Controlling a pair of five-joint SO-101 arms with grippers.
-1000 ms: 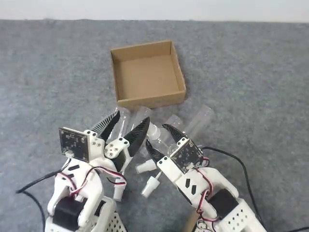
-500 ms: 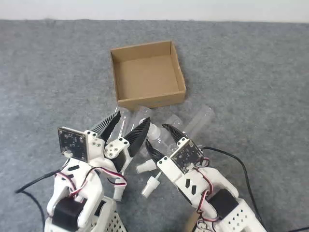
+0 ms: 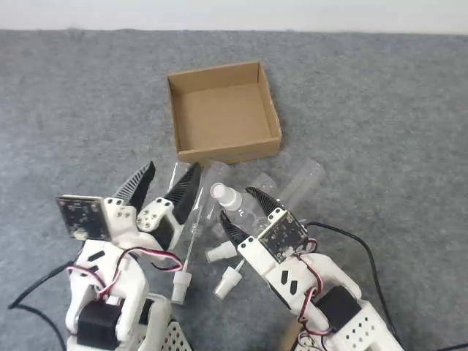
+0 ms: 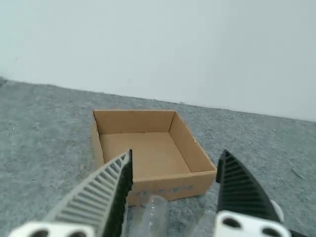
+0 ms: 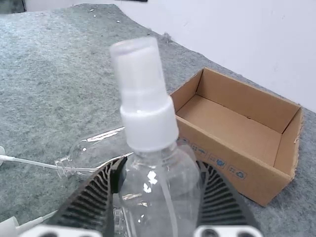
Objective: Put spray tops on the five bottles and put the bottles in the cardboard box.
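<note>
My right gripper (image 3: 235, 203) is shut on a clear bottle (image 5: 154, 190) that stands upright with a white spray top (image 5: 143, 98) on its neck. The top also shows in the high view as a white spray top (image 3: 223, 194). My left gripper (image 3: 174, 168) hovers open to the left of that bottle, holding nothing. The cardboard box (image 3: 223, 110) sits open just beyond both grippers. Clear uncapped bottles (image 3: 303, 178) lie between the grippers and the box, one bottle (image 5: 94, 148) on its side. Three loose spray tops (image 3: 219, 253) lie between the arms.
One loose spray top (image 3: 180, 281) has a long thin dip tube running up past my left gripper's fingers. Grey carpet (image 3: 380, 110) spreads open to the right and left of the box. A white wall (image 4: 197, 49) stands behind it.
My left gripper has drawn back to the left, away from the bottle's neck. The spray top now stands uncovered on the bottle. The right arm has kept still.
</note>
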